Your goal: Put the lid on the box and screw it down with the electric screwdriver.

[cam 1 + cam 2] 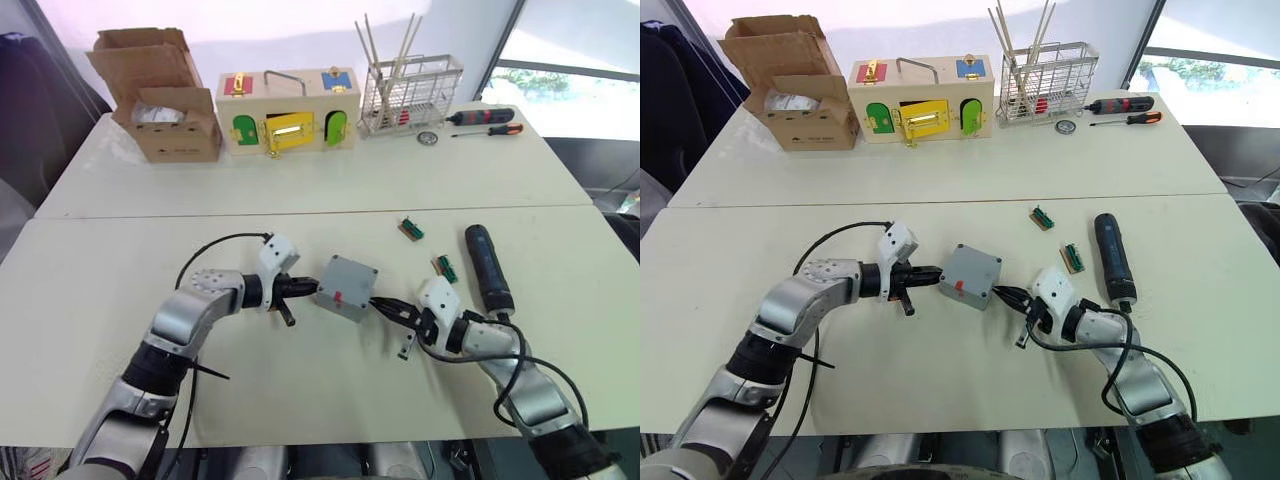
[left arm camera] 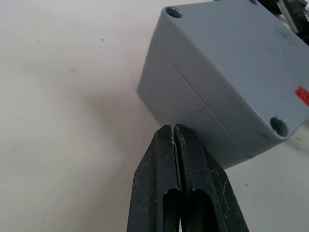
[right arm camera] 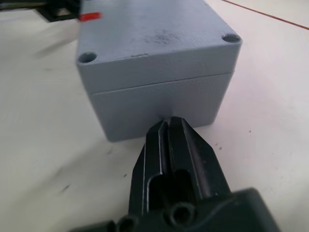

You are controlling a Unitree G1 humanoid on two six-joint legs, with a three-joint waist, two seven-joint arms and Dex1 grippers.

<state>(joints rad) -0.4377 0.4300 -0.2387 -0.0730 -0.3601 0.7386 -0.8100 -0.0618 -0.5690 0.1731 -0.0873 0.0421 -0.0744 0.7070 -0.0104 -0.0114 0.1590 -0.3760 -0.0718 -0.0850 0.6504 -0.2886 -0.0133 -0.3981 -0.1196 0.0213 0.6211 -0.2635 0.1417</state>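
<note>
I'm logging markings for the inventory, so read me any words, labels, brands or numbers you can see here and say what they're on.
No text reads clearly.
Cardboard box: dark print on its front, too small to read.
Lid on the box: a red strip, no lettering legible.
Electric screwdriver: no readable marking.
Wooden box: coloured doors, no words.

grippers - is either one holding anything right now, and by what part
Nothing is held. Left gripper and right gripper are both shut, tips against opposite sides of the box, lid already on.

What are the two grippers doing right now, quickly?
Left gripper: shut, holding nothing, tips against the box wall.
Right gripper: shut, holding nothing, tips against the opposite wall.
</note>
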